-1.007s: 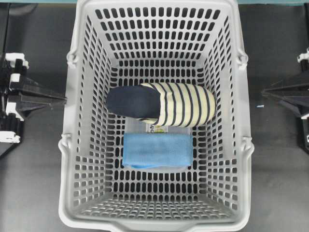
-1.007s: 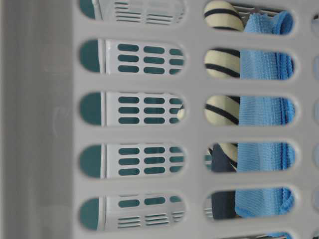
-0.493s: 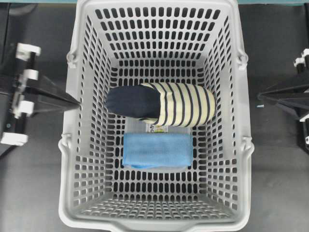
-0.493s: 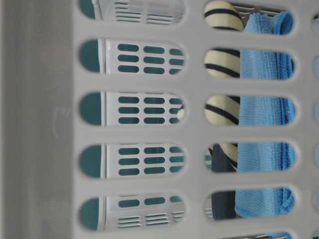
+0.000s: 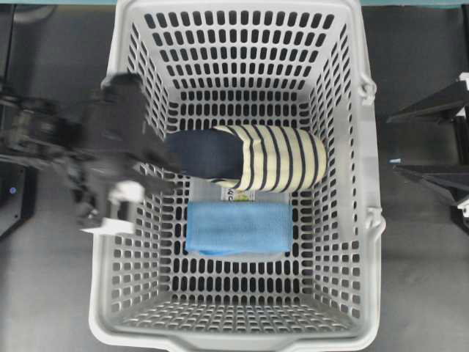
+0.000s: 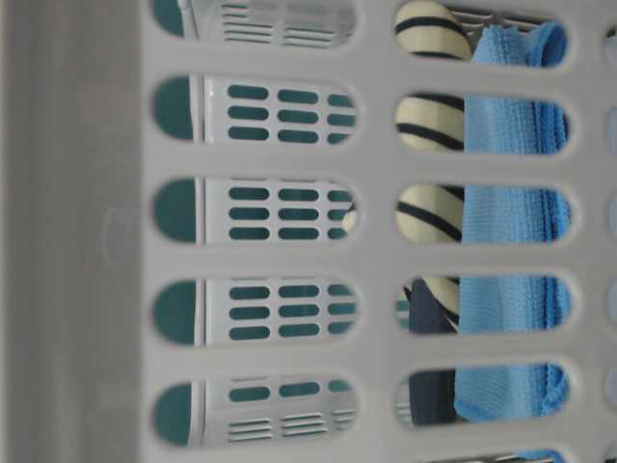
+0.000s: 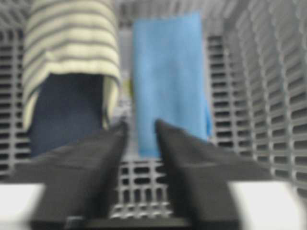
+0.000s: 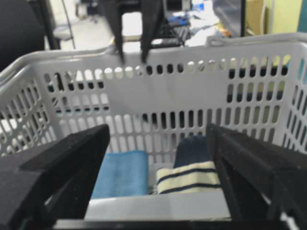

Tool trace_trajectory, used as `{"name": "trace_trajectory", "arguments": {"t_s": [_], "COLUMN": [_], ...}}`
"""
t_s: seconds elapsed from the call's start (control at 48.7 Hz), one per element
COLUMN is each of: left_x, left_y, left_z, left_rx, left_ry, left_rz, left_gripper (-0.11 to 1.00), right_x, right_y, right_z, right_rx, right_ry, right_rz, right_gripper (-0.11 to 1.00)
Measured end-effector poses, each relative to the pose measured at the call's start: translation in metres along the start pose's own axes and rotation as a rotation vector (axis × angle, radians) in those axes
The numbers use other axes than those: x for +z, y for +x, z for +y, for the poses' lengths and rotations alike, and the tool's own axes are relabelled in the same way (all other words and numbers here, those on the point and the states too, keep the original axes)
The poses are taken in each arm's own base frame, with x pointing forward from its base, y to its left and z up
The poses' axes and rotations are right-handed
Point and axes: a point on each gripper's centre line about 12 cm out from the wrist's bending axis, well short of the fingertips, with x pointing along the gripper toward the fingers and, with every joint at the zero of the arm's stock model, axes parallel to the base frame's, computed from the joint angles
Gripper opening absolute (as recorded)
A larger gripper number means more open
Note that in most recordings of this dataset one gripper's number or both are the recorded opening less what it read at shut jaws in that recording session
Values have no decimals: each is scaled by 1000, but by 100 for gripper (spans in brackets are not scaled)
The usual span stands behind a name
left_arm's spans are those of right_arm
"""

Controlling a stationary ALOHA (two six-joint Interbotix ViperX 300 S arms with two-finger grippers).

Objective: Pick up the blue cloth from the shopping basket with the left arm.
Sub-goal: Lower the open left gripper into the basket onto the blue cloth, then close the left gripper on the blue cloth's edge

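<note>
The blue cloth [image 5: 238, 227] lies folded flat on the floor of the grey shopping basket [image 5: 366, 220], in front of the striped slipper [image 5: 249, 158]. My left gripper [image 5: 165, 170], blurred, hangs over the basket's left wall beside the slipper's navy heel. In the left wrist view the left gripper [image 7: 140, 125] has its jaws a little apart and empty, and the cloth [image 7: 168, 72] lies just beyond the tips. My right gripper [image 5: 432, 143] is wide open outside the basket's right wall. The right wrist view shows the cloth [image 8: 122, 172] too.
The navy and cream slipper [image 7: 72, 62] lies directly left of the cloth in the left wrist view. A clear plastic box [image 5: 242, 195] sits under the cloth and slipper. The basket's high slotted walls [image 6: 87, 241] surround everything.
My left arm has swung from outside the basket's left side to over its left wall, and its jaws have parted. My right gripper has opened wide.
</note>
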Motion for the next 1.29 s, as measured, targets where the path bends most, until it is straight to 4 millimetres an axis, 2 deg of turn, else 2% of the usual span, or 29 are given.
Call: {"name": "trace_trajectory", "arguments": {"t_s": [0.041,0.103,0.185,0.329,0.452,0.596,0.698,0.904,1.191,1.294], "left_x": [0,1,2,8,0,-10,-19,-51,-54,-56], "left_y": [13,30,53,87,113,132,139,155,159,160], "left_z": [-2,-6,-11,-19,-24,-29,-32,-31,-31,-31], "left_rx": [-4,-10,-16,-24,-27,-29,-28,-14,-18,-14], "left_ry": [4,12,19,31,35,31,6,-27,-32,-45], "left_rz": [35,78,126,188,265,314,342,416,394,401], "left_gripper": [64,79,90,84,84,84,84,84,83,79], "right_x": [0,1,0,0,0,0,1,0,1,1], "right_y": [0,0,0,0,0,0,0,0,0,0], "right_z": [0,0,0,0,0,0,0,0,0,0], "right_rx": [0,0,0,0,0,0,0,0,-1,-1], "right_ry": [0,0,0,-2,-3,-2,-3,-11,-25,-23], "right_rz": [0,-2,0,0,2,0,-2,0,-2,-2], "right_gripper": [76,76,76,76,76,76,76,75,76,76]}}
